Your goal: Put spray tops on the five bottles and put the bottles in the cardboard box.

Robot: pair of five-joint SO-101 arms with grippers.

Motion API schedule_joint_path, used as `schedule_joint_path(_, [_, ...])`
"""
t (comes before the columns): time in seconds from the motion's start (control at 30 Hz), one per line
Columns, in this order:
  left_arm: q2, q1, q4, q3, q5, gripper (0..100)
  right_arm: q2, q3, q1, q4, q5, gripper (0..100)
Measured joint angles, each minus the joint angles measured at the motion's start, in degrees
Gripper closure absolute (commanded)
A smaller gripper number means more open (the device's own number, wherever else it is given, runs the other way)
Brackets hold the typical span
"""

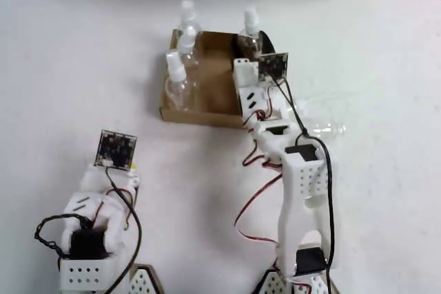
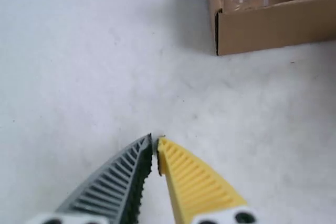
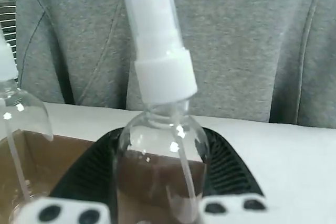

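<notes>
On the table (image 1: 69,67), the box (image 1: 207,113) held three capped bottles (image 1: 179,79). Your right gripper (image 1: 252,51) was clamped on a fourth bottle (image 3: 160,145) at the box's far corner; released tilted, it could topple or catch the wall. Your left gripper (image 2: 156,142) rested with tips together, empty, apart from the box.

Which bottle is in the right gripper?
The bottle at the cardboard box's far right corner, sitting between the right gripper's black fingers. The three other bottles stand free along the box's left side.
</notes>
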State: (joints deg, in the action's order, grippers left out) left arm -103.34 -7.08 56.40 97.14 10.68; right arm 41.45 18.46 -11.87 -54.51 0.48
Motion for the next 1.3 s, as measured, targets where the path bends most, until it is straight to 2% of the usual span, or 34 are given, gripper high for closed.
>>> schedule_joint_path(0.67, [0.0,0.0,0.0,0.0,0.0,98,4.7,-6.8,-0.1,0.0,0.2,98.1])
schedule_joint_path(0.83, [0.0,0.0,0.0,0.0,0.0,98,4.8,-6.9,-0.8,0.0,6.2,98.1])
schedule_joint_path(1.17, [0.0,0.0,0.0,0.0,0.0,98,4.8,-6.9,-1.1,0.0,6.7,98.0])
schedule_joint_path(1.3, [0.0,0.0,0.0,0.0,0.0,98,4.8,-6.9,-1.1,0.0,6.7,91.3])
